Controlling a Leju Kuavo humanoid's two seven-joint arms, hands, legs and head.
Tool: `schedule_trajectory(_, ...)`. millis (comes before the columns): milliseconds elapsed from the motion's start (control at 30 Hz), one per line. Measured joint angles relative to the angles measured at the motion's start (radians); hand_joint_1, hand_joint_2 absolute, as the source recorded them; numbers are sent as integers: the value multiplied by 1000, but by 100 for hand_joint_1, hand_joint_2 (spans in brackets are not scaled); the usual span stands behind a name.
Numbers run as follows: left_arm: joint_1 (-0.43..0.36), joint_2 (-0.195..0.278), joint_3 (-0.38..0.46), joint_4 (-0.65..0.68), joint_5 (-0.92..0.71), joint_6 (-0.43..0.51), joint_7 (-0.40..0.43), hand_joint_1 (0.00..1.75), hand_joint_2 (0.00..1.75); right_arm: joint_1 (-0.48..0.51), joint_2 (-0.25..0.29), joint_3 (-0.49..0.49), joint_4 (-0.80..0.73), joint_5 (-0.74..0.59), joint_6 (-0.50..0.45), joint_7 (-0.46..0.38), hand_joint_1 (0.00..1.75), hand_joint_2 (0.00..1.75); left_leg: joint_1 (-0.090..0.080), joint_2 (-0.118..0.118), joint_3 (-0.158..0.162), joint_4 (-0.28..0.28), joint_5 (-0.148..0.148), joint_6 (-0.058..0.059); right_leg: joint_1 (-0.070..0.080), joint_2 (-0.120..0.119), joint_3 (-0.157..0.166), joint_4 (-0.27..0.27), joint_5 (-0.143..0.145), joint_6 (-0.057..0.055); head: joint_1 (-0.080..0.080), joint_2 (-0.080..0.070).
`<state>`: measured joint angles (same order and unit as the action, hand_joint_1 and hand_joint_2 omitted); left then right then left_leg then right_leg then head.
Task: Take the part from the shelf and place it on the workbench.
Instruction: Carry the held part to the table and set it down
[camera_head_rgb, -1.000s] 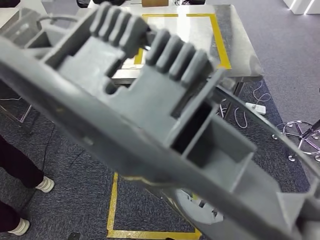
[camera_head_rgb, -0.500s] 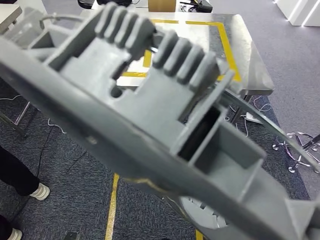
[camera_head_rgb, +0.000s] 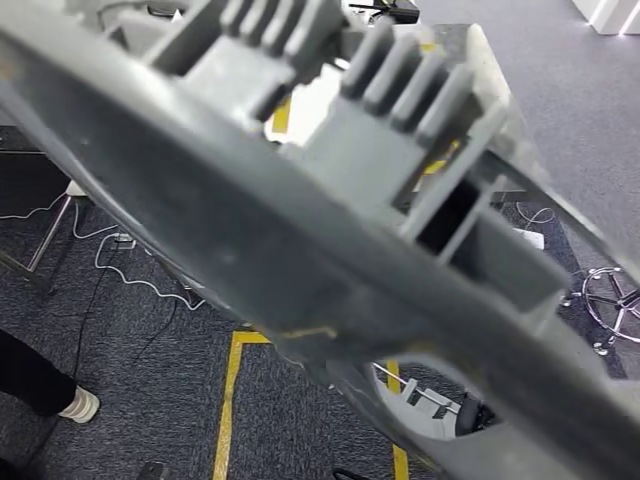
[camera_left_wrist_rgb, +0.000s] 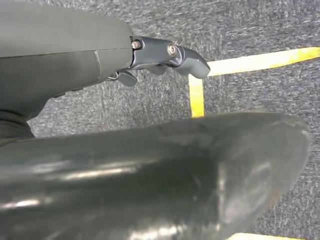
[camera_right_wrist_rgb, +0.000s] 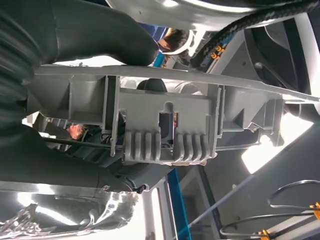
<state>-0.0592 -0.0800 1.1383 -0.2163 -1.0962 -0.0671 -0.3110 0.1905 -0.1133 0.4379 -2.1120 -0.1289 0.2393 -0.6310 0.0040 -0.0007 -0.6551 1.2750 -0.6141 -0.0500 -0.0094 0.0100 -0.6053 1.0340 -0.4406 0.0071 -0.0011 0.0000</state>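
Robot carries a long grey part (camera_head_rgb: 249, 240) toward the far workbench (camera_head_rgb: 494, 95).
Right hand (camera_right_wrist_rgb: 56, 107) grips one end; left hand (camera_left_wrist_rgb: 170, 52) is empty.

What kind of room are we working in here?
Probably a workshop or robot test floor: a steel workbench marked with yellow tape, yellow tape lines on grey carpet, and loose cables on the floor.

No readable text, label, brand or number anywhere.
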Motion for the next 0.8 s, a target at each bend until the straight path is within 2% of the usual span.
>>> schedule_trajectory(33, 1, 0, 0, 0, 0, 0, -1, 0, 0, 0, 0, 0, 0, 0, -1, 0, 175, 175, 0, 0, -23, 12, -14, -1, 0, 1, 11, 0, -9, 0, 0, 0)
schedule_trajectory(67, 2, 1, 0, 0, 0, 0, -1, 0, 0, 0, 0, 0, 0, 0, -1, 1, 175, 175, 0, 0, -31, -4, -2, -1, -1, 3, 25, 0, -18, 1, 0, 0)
schedule_trajectory(100, 2, 1, 0, 0, 0, 0, -1, 0, 0, -1, 0, 0, 0, 0, -2, 1, 175, 175, 0, 0, -27, -47, 35, 0, -1, 3, 40, 0, -29, 3, 0, 0)
schedule_trajectory(167, 4, 1, 0, 0, -2, 0, -3, 0, 0, -1, 0, 0, 0, 1, -5, 1, 175, 175, 1, 2, -3, -169, 138, 2, -1, 4, 64, 2, -50, 11, -1, 0)
schedule_trajectory(200, 4, 1, 0, 0, -3, 0, -4, 0, 0, -2, 0, 0, 0, 3, -8, 0, 175, 175, 2, 4, 6, -214, 170, 6, 1, 5, 71, 2, -62, 17, -1, 0)
schedule_trajectory(233, 5, 1, 0, 0, -4, 0, -5, 0, 0, -2, 0, 0, 0, 5, -10, 0, 175, 175, 2, 5, 12, -242, 186, 11, 3, 6, 78, 2, -73, 23, -2, 0)
schedule_trajectory(333, 6, 2, 0, 0, -5, 0, -7, 0, 0, 0, 0, 0, -2, 20, -26, -3, 175, 175, 4, 3, 32, -257, 182, 34, 4, 4, 103, 10, -87, 43, 1, 0)
schedule_trajectory(367, 5, 2, 0, 0, -5, 0, -8, 0, 0, 0, 0, 0, -2, 26, -34, -5, 175, 175, 6, 2, 43, -258, 179, 42, 4, 2, 99, 31, -93, 48, 4, 0)
schedule_trajectory(400, 5, 3, 0, 0, -5, 1, -8, 0, 0, 0, 0, 0, -3, 30, -42, -7, 175, 175, 6, 1, 54, -258, 175, 48, 3, 1, 81, 70, -109, 53, 6, 1)
schedule_trajectory(433, 4, 4, 0, 0, -5, 2, -9, 0, 0, 1, 0, 0, -3, 32, -48, -9, 175, 175, 6, 2, 63, -258, 168, 52, 3, 0, 48, 130, -132, 56, 9, 0)
schedule_trajectory(500, 5, 6, 1, 0, -5, 2, -10, 0, 0, 4, 0, 0, -3, 33, -54, -12, 175, 175, 5, 4, 79, -257, 151, 56, 4, -1, -38, 253, -186, 58, 12, 0)
schedule_trajectory(533, 5, 6, 1, 0, -5, 2, -10, 0, 0, 6, 0, 0, -4, 33, -55, -12, 175, 175, 4, 5, 90, -257, 141, 56, 4, -1, -70, 282, -201, 58, 13, 0)
schedule_trajectory(567, 5, 6, 1, 0, -5, 2, -10, 0, 0, 6, 0, 0, -4, 33, -55, -13, 175, 175, 4, 7, 103, -257, 131, 56, 5, -1, -85, 276, -199, 55, 14, 0)
schedule_trajectory(600, 5, 6, 1, 0, -5, 2, -10, 0, 0, 6, 0, 0, -4, 33, -55, -13, 175, 175, 4, 8, 119, -257, 119, 55, 6, -3, -84, 239, -175, 51, 15, 0)
schedule_trajectory(667, 5, 5, 1, 0, -5, 1, -10, 0, 0, 6, 0, 0, -5, 33, -54, -14, 175, 175, 2, 14, 154, -256, 92, 50, 11, -22, -64, 118, -69, 39, 17, 0)
schedule_trajectory(733, 6, 6, 1, 0, -5, 1, -10, 0, 0, 6, 0, 1, -6, 33, -54, -15, 175, 175, -2, 22, 178, -260, 69, 39, 16, -38, -50, 43, 7, 27, 18, 0)
schedule_trajectory(767, 6, 6, 1, 0, -5, 1, -11, 0, 0, 5, 0, 1, -6, 33, -54, -15, 175, 175, -4, 25, 186, -261, 64, 32, 18, -38, -47, 32, 18, 23, 19, 0)
schedule_trajectory(800, 5, 6, 1, 0, -5, 1, -11, 0, 0, 4, 0, 2, -6, 33, -55, -16, 175, 175, -4, 28, 191, -261, 65, 25, 17, -30, -41, 30, 14, 19, 18, 0)
